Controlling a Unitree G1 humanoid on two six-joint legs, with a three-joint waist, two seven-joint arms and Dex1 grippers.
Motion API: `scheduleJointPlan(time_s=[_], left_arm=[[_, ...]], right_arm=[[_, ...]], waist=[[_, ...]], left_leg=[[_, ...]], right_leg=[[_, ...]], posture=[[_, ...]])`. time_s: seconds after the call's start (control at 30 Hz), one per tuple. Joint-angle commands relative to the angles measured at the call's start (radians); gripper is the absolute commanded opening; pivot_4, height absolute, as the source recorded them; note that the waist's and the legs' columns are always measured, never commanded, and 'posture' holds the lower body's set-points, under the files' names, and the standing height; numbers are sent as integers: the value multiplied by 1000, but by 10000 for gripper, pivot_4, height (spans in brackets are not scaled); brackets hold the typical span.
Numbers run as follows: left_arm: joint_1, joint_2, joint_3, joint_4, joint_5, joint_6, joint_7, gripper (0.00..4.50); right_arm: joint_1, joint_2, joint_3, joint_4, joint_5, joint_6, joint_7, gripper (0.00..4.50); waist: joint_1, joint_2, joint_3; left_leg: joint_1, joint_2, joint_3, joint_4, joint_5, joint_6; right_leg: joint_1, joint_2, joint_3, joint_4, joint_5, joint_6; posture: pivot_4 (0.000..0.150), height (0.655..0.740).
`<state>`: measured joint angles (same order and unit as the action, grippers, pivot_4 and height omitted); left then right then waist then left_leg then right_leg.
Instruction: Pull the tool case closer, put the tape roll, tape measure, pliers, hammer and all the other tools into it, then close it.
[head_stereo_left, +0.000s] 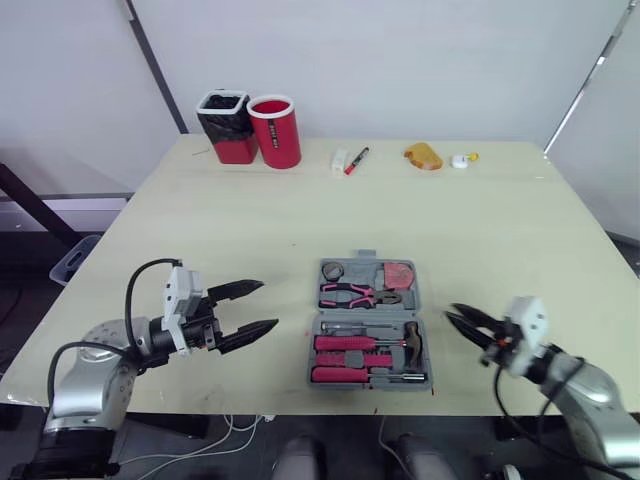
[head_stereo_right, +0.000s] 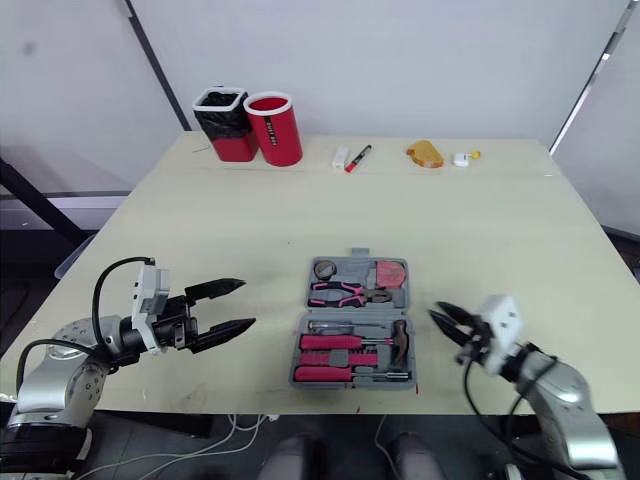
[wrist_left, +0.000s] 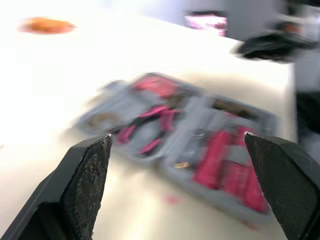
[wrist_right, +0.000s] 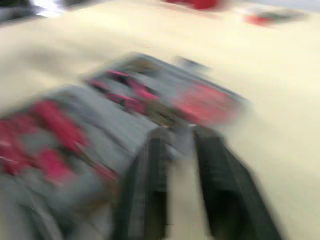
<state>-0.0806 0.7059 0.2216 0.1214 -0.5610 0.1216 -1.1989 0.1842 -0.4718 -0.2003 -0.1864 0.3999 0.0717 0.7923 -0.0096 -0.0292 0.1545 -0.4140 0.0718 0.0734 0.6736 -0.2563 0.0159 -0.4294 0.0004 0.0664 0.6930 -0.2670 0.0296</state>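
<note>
Pale table (head_stereo_left: 480, 230) beneath white walls (head_stereo_left: 400, 60) bears the open tool case (head_stereo_left: 368, 312), left hand (head_stereo_left: 268, 304) spread wide, right hand (head_stereo_left: 453, 313) slightly parted.

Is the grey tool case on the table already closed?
No, the tool case lies open flat, with pink-handled tools visible in both halves.

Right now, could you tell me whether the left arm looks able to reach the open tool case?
Probably yes: the left end effector is open and pointed toward the tool case, with only bare table between them.
</note>
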Motion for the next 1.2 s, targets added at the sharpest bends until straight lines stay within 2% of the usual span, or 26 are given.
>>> scheduleJointPlan(time_s=[0.03, 0.17, 0.3, 0.43, 0.57, 0.77, 0.8, 0.83, 0.9, 0.93, 0.97, 1.0, 1.03, 1.07, 1.1, 1.13, 1.17, 1.2], left_arm=[[-18, -24, 51, 67, 25, -56, 55, 45000], [5, -23, 95, 159, 47, -90, 91, 45000], [43, -10, 143, 237, 74, -134, 123, 45000], [68, -6, 152, 262, 91, -150, 121, 45000], [56, -4, 97, 256, 118, -150, 67, 45000], [-56, -23, 2, 292, 180, -176, 28, 45000], [-77, -27, -12, 303, 188, -181, 21, 45000], [-97, -30, -26, 316, 197, -187, 15, 45000], [-146, -41, -65, 346, 222, -192, -3, 45000], [-168, -46, -87, 359, 235, -197, -16, 42403], [-187, -51, -104, 369, 246, -201, -24, 39801], [-205, -56, -119, 380, 255, -202, -32, 37437], [-220, -59, -132, 390, 264, -204, -40, 31747], [-235, -62, -144, 401, 271, -207, -48, 28264], [-251, -64, -156, 414, 279, -210, -58, 23420], [-263, -65, -165, 427, 285, -216, -67, 17328], [-282, -66, -183, 444, 298, -222, -80, 14900], [-302, -69, -200, 460, 310, -224, -93, 8668]], right_arm=[[66, -9, -110, -6, 39, -61, 0, 26344], [183, 2, -215, 19, 72, -107, 12, 44058], [269, 19, -285, 50, 91, -140, 11, 44652], [290, 16, -315, 75, 97, -140, -1, 44652], [227, -31, -268, 81, 75, -75, -1, 44652], [60, -99, -140, 72, 71, 64, 22, 44652], [31, -105, -119, 75, 65, 77, 22, 40760], [4, -112, -100, 81, 55, 84, 25, 39484], [-65, -123, -47, 98, 30, 110, 28, 31491], [-101, -130, -11, 111, 8, 115, 39, 25751], [-131, -135, 19, 123, -9, 121, 49, 23154], [-159, -139, 48, 139, -25, 128, 59, 17358], [-183, -140, 72, 156, -41, 130, 66, 11673], [-207, -141, 92, 175, -57, 126, 71, 8181], [-233, -141, 118, 197, -75, 121, 82, 3187], [-253, -140, 137, 214, -89, 118, 88, 0], [-285, -138, 168, 242, -114, 110, 96, 0], [-316, -135, 199, 267, -138, 106, 105, 0]], waist=[[-1, 0, 0], [-7, 0, -1], [-6, 1, -1], [-5, 1, -1], [-6, 1, -2], [-3, 1, -2], [-3, 1, -2], [-3, 1, -2], [-3, 1, -2], [-3, 1, -2], [-3, 1, -2], [-3, 1, -2], [-3, 1, -2], [-3, 1, -2], [-3, 1, -2], [-3, 1, -2], [-3, 1, -2], [-3, 1, -2]], left_leg=[[0, 0, 0, 0, 0, 0], [1, 0, 0, 0, 0, 0], [1, 1, 1, 0, 0, 0], [2, 1, 1, 0, 0, 0], [2, 1, 2, 0, 0, 0], [3, 0, 1, 0, 0, 0], [3, 0, 1, 0, 0, 0], [2, 0, 1, 0, 0, 0], [2, 0, 1, 0, 0, 0], [2, 0, 1, 1, 0, 0], [2, 0, 1, 1, 0, 0], [2, 0, 1, 1, 0, 0], [2, 0, 1, 2, 0, 0], [2, 0, 1, 2, 0, 0], [1, 0, 0, 2, 0, 0], [1, 0, 0, 2, 0, 0], [1, 0, 0, 2, 0, 0], [1, 0, 0, 2, 0, 0]], right_leg=[[0, 0, 0, 0, 0, 0], [0, 1, 1, 1, 0, 0], [1, 1, 2, 1, 0, 0], [1, 0, 2, 1, 0, 0], [1, 0, 2, 1, 0, 0], [2, 1, 2, 2, 0, 0], [2, 1, 2, 2, 0, 0], [2, 1, 2, 2, 0, 0], [2, 1, 2, 1, 0, 0], [2, 1, 2, 1, 0, 0], [2, 1, 2, 1, 0, 0], [2, 1, 2, 1, 0, 0], [2, 1, 2, 2, 0, 0], [2, 1, 2, 2, 0, 0], [2, 1, 1, 2, 0, 0], [1, 2, 1, 2, 0, 0], [1, 2, 1, 2, 0, 0], [1, 2, 1, 2, 0, 0]], posture=[[1500, 7400], [1500, 7400], [1500, 7400], [1500, 7400], [1500, 7400], [1500, 7400], [1500, 7400], [1500, 7400], [1500, 7400], [1500, 7400], [1500, 7400], [1500, 7400], [1500, 7400], [1500, 7400], [1500, 7400], [1500, 7400], [1500, 7400], [1500, 7400]])
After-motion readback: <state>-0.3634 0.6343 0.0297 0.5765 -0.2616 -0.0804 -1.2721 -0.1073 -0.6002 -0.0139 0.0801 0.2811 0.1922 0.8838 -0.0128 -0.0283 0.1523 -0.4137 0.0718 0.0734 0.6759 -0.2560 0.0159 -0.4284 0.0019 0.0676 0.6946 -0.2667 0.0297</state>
